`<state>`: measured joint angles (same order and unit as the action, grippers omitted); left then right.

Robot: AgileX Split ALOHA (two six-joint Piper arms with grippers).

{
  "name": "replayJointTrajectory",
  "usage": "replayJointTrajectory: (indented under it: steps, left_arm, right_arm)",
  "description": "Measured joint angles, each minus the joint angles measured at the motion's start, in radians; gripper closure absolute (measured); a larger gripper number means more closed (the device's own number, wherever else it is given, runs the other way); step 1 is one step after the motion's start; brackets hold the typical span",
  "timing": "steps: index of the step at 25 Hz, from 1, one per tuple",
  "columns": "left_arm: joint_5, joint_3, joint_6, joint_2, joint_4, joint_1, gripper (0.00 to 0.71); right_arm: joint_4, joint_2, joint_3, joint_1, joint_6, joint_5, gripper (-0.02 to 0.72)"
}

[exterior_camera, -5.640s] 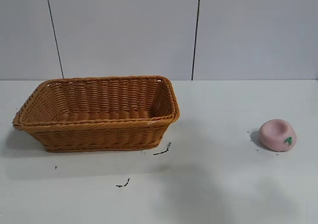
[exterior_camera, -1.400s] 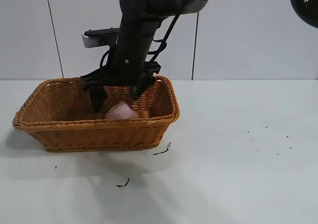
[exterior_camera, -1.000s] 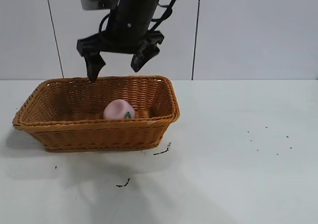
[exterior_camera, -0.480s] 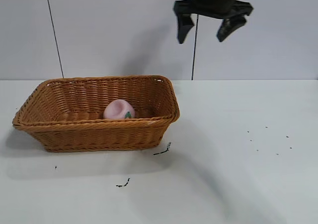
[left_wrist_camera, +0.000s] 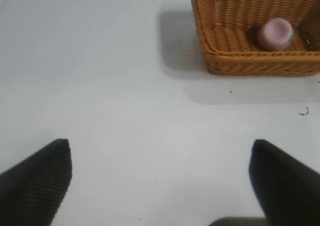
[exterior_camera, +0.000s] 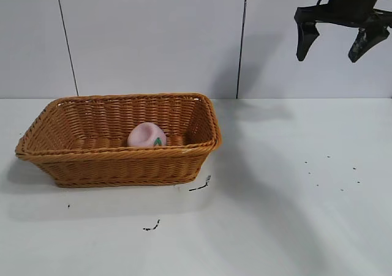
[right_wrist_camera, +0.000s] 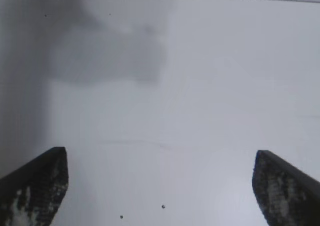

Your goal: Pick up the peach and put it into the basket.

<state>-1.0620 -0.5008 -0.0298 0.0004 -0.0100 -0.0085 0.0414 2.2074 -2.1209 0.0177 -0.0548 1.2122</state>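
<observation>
Spreading across all three views is the white table (exterior_camera: 288, 215), its surface flecked with small dark specks (exterior_camera: 201, 185) just beside the basket's near corner. The exterior view shows the pale panelled wall (exterior_camera: 153, 37) behind it and the right gripper (exterior_camera: 338, 42) hanging high in the upper right corner, well apart from everything on the table, its two dark fingers spread wide with nothing between them. That arm's own wrist view shows only bare table, a strip of wall beyond its back edge, a soft grey shadow and the two parted fingertips (right_wrist_camera: 35, 183). The left gripper (left_wrist_camera: 160, 183) appears only in the left wrist view, its fingers likewise wide apart and empty, looking across open table toward the basket well beyond it; the exterior view does not show this arm at all.

Sitting on the left part of the table, the large rectangular orange-brown woven wicker basket (exterior_camera: 122, 166) with flared sides and a braided rim holds the small round pale-pink toy peach (exterior_camera: 146, 134), which rests on the basket floor near the right half, its tiny green leaf mark turned toward the exterior camera. The left wrist view looks down on the peach (left_wrist_camera: 275, 33) inside the basket (left_wrist_camera: 240, 60).

Half a second ago the right gripper hung above the table's middle, nearer the basket; it now sits farther right. The peach and basket have not shifted.
</observation>
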Motion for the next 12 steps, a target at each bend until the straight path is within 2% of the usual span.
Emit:
replayJointTrajectory:
  steps: [5,12]
  left_arm:
    - [0.0,0.0,0.0,0.0,0.0,0.0,0.017]
    - [0.0,0.0,0.0,0.0,0.0,0.0,0.017]
  right_arm:
    - [0.006,-0.141,0.106,0.0,0.0,-0.004,0.008]
    - [0.007,-0.573,0.557,0.0,0.0,-0.003,0.008]
